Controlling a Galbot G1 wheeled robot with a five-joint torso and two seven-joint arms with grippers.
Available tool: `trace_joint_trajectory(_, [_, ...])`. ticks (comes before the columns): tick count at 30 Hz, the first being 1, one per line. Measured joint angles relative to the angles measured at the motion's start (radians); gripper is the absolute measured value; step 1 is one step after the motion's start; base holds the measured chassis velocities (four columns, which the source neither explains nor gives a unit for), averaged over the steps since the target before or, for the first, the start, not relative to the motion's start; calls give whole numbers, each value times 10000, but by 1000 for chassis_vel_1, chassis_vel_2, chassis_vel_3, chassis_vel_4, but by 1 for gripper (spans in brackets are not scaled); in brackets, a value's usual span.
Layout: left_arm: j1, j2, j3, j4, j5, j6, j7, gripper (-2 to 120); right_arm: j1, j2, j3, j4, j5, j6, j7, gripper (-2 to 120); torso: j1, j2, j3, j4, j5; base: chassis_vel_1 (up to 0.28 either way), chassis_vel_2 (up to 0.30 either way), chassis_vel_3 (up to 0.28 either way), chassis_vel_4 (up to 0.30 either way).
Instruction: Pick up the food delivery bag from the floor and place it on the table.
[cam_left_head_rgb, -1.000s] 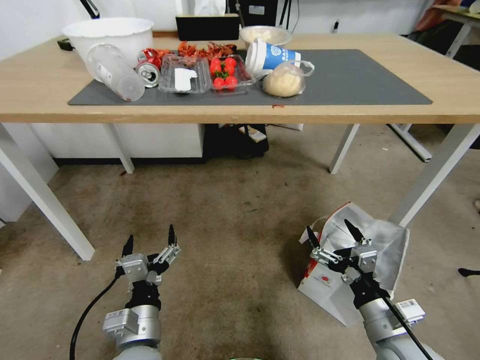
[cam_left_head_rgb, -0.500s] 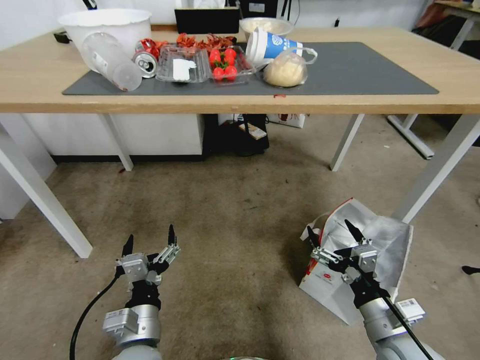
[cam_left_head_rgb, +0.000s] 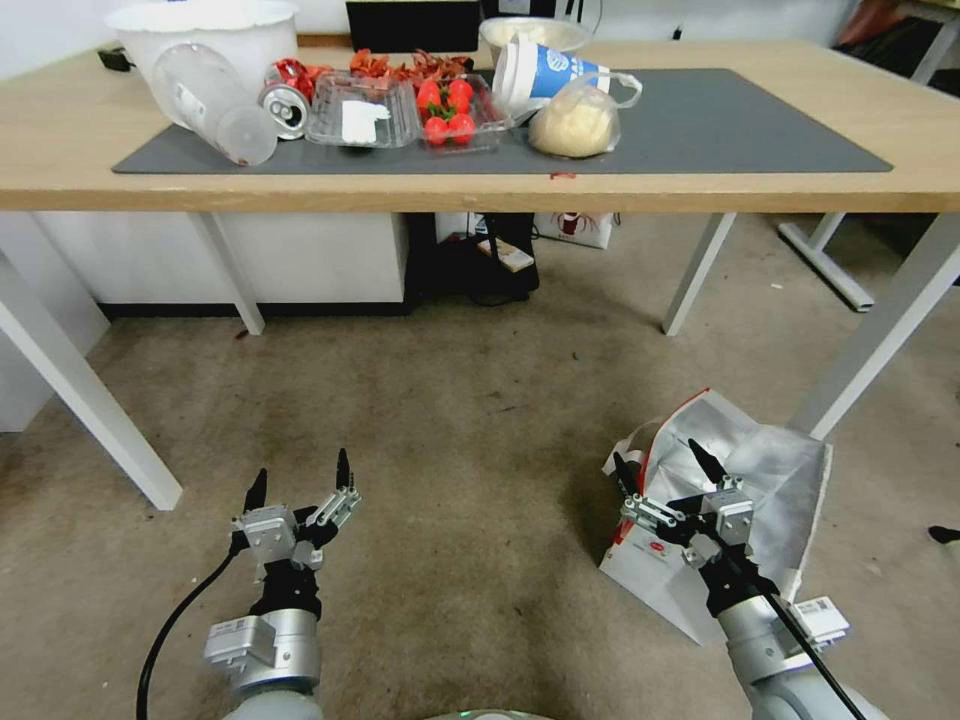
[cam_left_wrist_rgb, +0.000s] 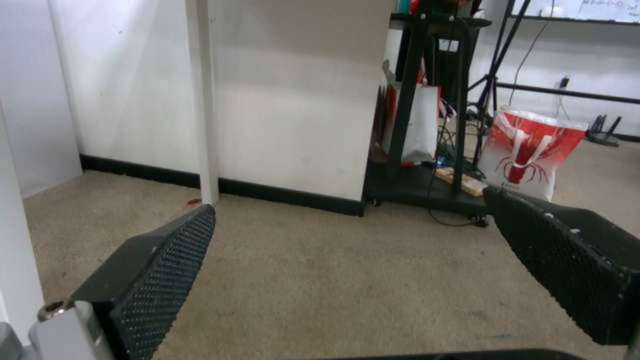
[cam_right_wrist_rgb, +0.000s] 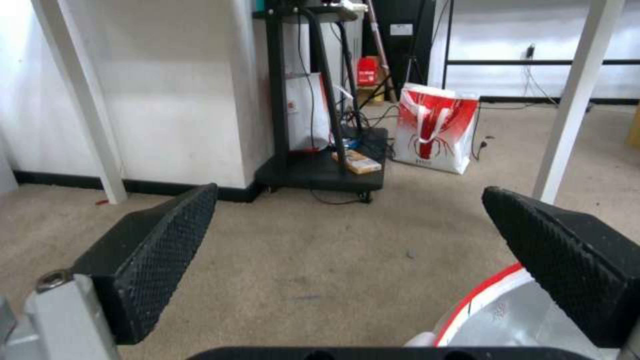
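The food delivery bag (cam_left_head_rgb: 775, 480) stands on the carpet at the right, beside a white table leg; it is white, with a red-trimmed mouth, foil lining and a small red logo. My right gripper (cam_left_head_rgb: 657, 455) is open and hovers over the bag's near left edge, touching nothing. The right wrist view shows its spread fingers (cam_right_wrist_rgb: 167, 240) and a corner of the bag (cam_right_wrist_rgb: 493, 310) below them. My left gripper (cam_left_head_rgb: 300, 465) (cam_left_wrist_rgb: 347, 225) is open above bare carpet, well left of the bag. The table (cam_left_head_rgb: 700, 188) with its dark grey mat (cam_left_head_rgb: 720, 120) stretches across ahead.
The mat's left half holds a white bucket (cam_left_head_rgb: 200, 25), a clear cup, a can, cherry tomatoes, a blue cup and a bagged bun (cam_left_head_rgb: 575, 120). White table legs (cam_left_head_rgb: 880, 330) (cam_left_head_rgb: 90, 400) flank the floor. A black stand (cam_left_head_rgb: 480, 265) and a red-and-white bag (cam_right_wrist_rgb: 433, 130) sit under the table.
The whole head view has shifted, with the table now higher in the picture, so the camera has moved. Both grippers hold the same open pose and the bag stays put.
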Motion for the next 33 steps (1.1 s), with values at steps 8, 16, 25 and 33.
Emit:
trace_joint_trajectory(8, [1,18,1,0,-20,-13,0,100,-2,5,1,7,-9,3,-6,100,3,36,0,0,0,0,0,0,0])
trace_joint_trajectory(16, [-43,3,-7,85,-4,-60,-35,100,0,28,-9,1,-24,10,-11,100,7,58,0,0,0,0,0,0,0])
trace_joint_trajectory(25, [44,-33,-72,174,525,-186,274,100,-2,-46,-25,42,-15,-22,17,100,12,76,-1,0,0,0,0,0,0])
trace_joint_trajectory(33, [306,175,-19,-49,506,-3,949,100,443,-617,141,594,226,-860,1928,100,14,87,-1,0,1,0,0,0,0])
